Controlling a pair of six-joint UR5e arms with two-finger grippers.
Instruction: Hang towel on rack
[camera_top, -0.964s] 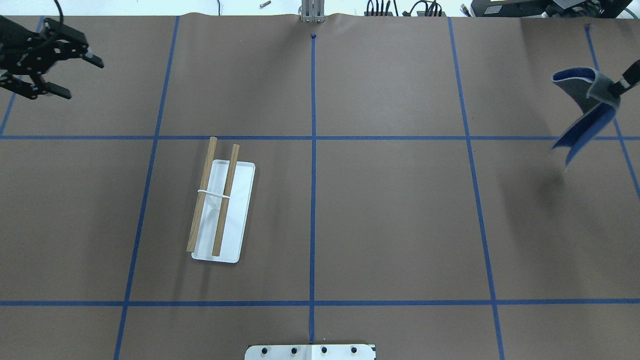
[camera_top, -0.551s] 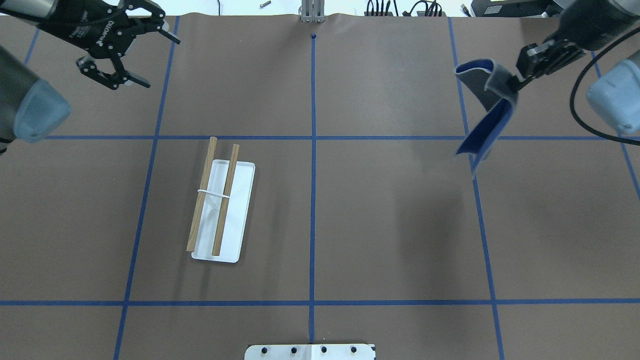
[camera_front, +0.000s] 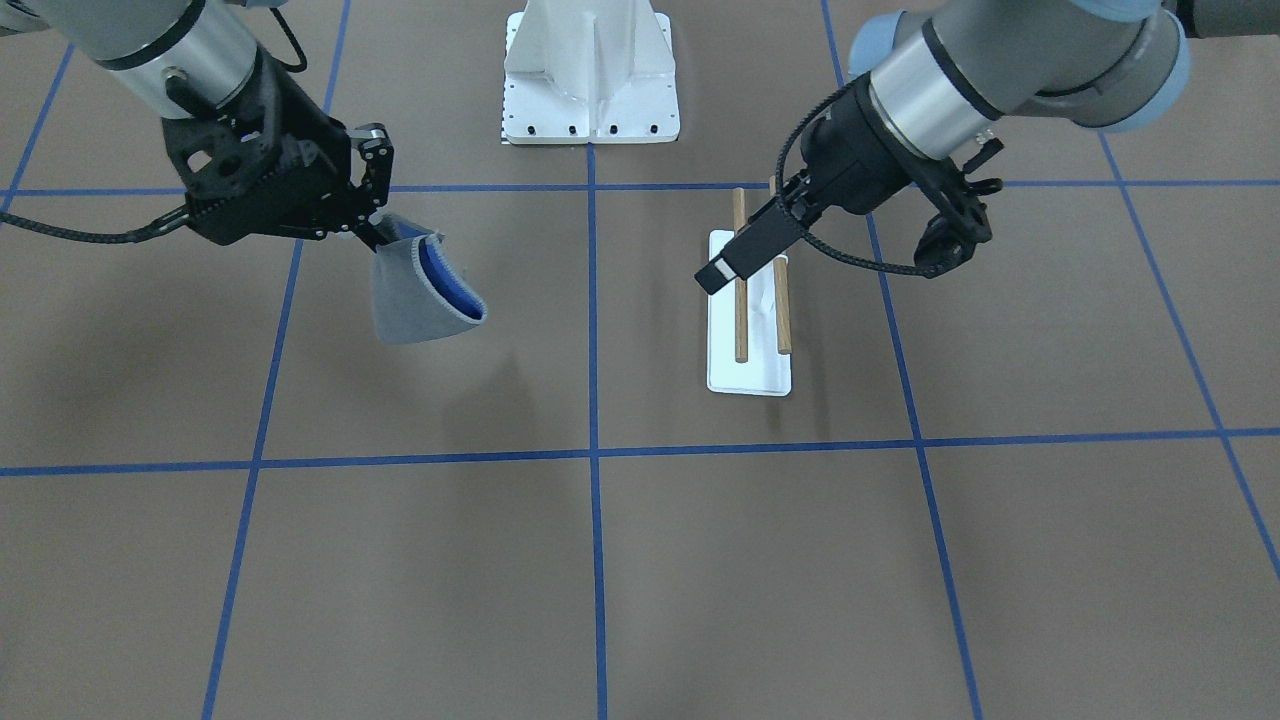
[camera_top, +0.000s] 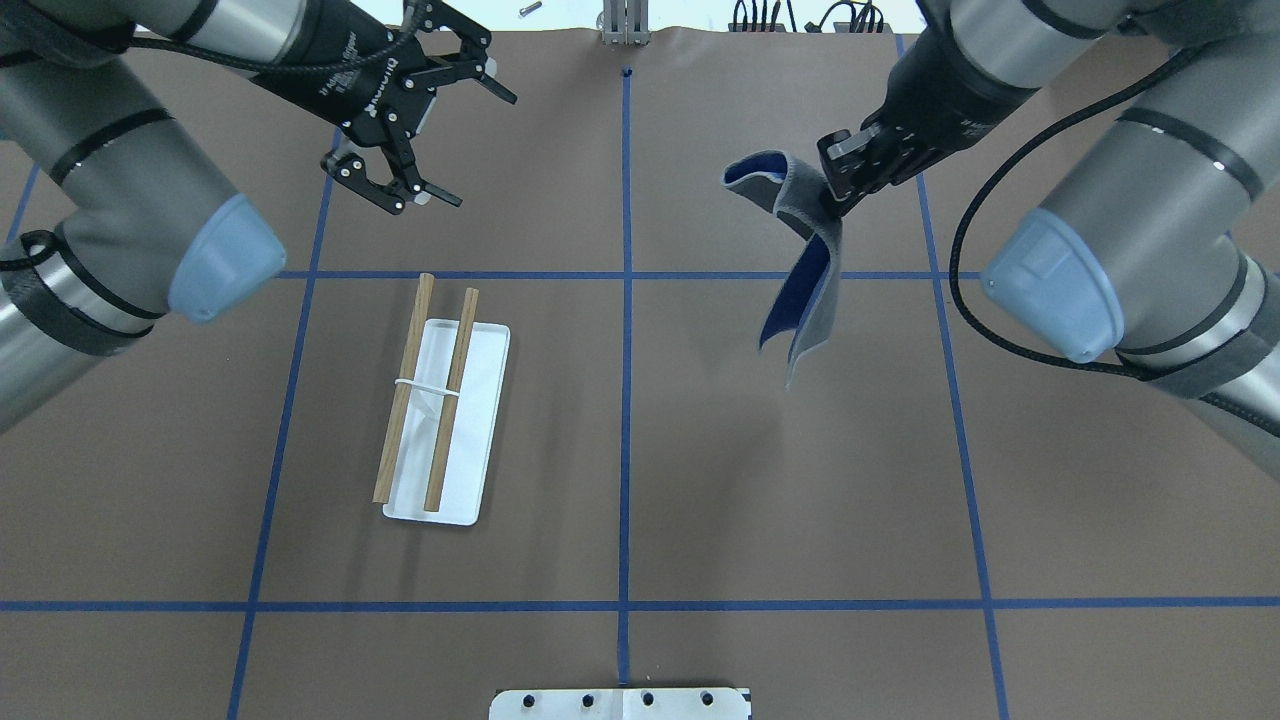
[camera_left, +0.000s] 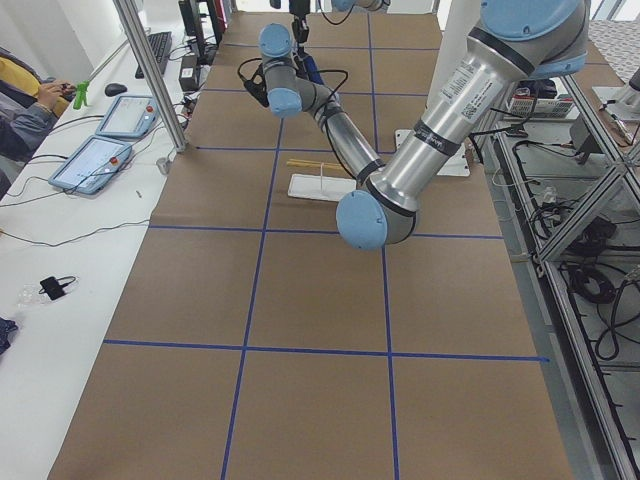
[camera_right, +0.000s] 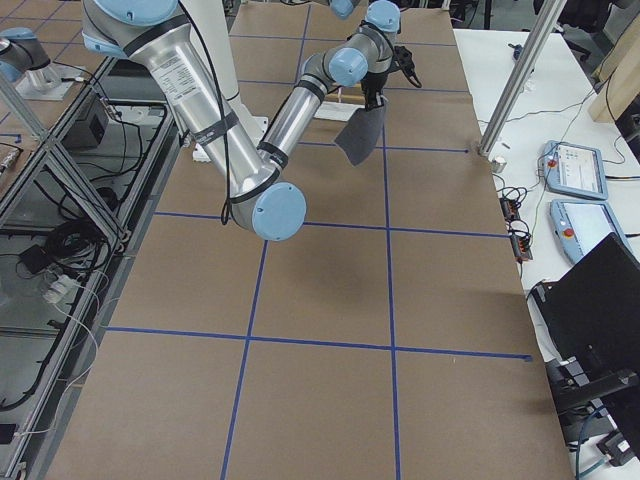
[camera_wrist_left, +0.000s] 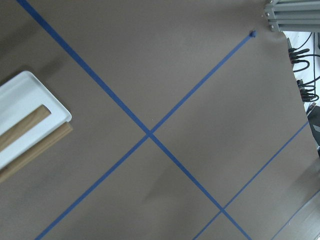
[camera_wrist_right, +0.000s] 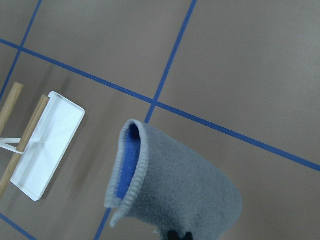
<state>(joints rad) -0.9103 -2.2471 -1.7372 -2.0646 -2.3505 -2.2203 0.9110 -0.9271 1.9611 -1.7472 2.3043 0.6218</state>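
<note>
1. One brown-papered table (camera_top: 700, 480) spans my whole overhead view.
2. On it I see the rack (camera_top: 478, 430), left of the centre line.
3. Right of centre the towel (camera_top: 820, 300) hangs folded in the air, well apart from the rack.
4. My right gripper (camera_top: 830, 203) pinches the towel's upper edge.
5. My left gripper (camera_top: 485, 152) hovers past the rack's far end, fingers spread.

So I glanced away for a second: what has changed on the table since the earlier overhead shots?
The right tool, still shut on the towel, carried it leftward from the overhead view's right edge toward the middle. The open, empty left tool swung in from the left edge to a spot beyond the rack. The rack stayed put.
</note>
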